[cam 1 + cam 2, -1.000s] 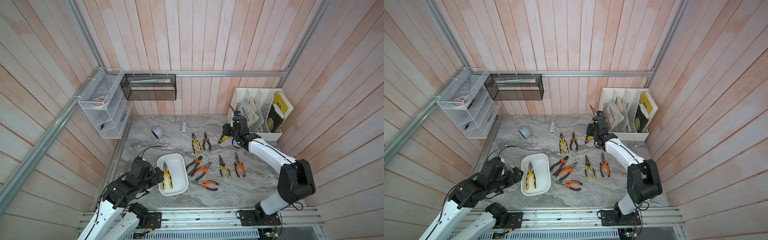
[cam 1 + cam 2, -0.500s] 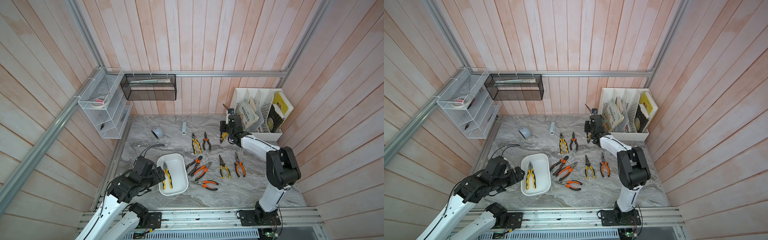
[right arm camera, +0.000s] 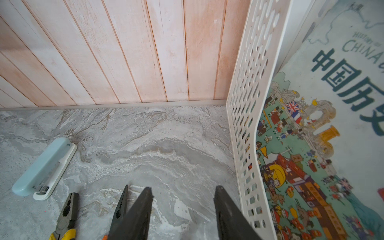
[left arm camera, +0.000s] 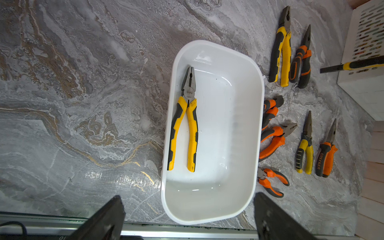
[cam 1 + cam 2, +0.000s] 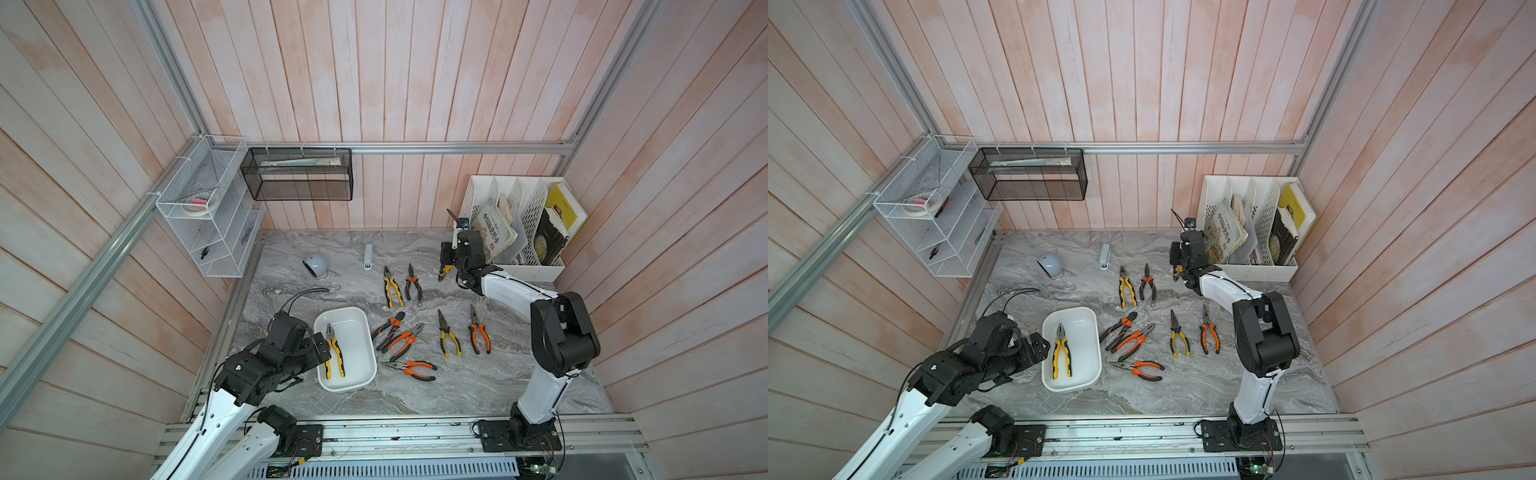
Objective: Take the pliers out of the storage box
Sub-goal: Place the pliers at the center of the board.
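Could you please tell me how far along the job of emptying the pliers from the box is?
Done: seven pliers lie on the table outside the box. In hand: the right pincer seems to hold an eighth pair by the file rack, above the table. To do: one yellow-handled pair lies in the box, with the open left pincer close by.

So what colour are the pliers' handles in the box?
Yellow and black handles, clearest in the left wrist view.
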